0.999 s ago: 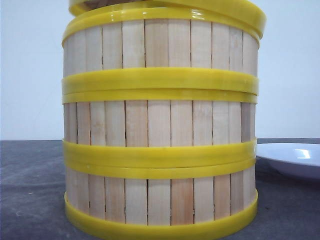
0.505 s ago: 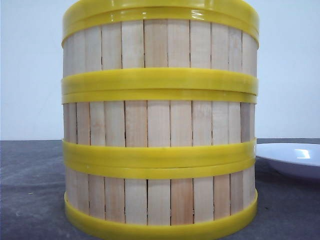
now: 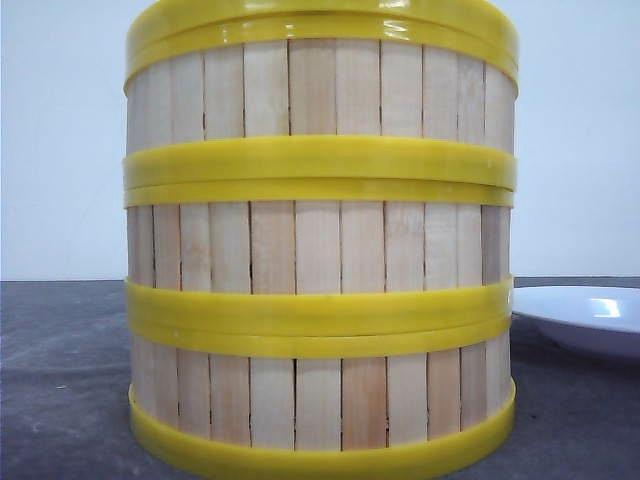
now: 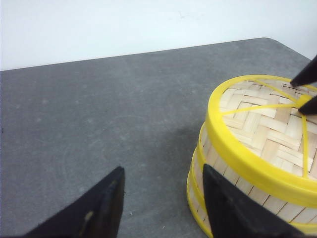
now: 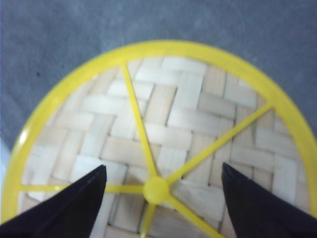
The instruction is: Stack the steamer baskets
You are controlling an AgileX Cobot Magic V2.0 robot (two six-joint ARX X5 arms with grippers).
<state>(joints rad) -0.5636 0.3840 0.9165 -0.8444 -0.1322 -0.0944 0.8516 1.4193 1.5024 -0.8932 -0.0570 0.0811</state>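
Observation:
Three steamer baskets stand stacked as one column close to the front camera: the top (image 3: pixel 320 95), middle (image 3: pixel 320 245) and bottom (image 3: pixel 320 400) ones have their yellow rims lined up. The woven lid (image 3: pixel 320 20) lies flat on the top one. My right gripper (image 5: pixel 163 166) hangs open just above the lid (image 5: pixel 188 104), its fingers on either side of the yellow centre knob (image 5: pixel 156 190) and holding nothing. My left gripper (image 4: pixel 163 173) is open and empty, low beside the stack's wall (image 4: pixel 218 168), one finger close to it. The right gripper's tips (image 4: pixel 296 95) show over the lid (image 4: pixel 262 129).
A white plate (image 3: pixel 585 315) lies on the dark grey table (image 3: pixel 60 380) just right of the stack. A pale wall stands behind. In the left wrist view, bare tabletop (image 4: pixel 99 114) stretches away from the stack to the table's far edge.
A second ago the lid sat tilted and shifted to the right on the top basket; it now lies flat and centred. The stack itself has not moved.

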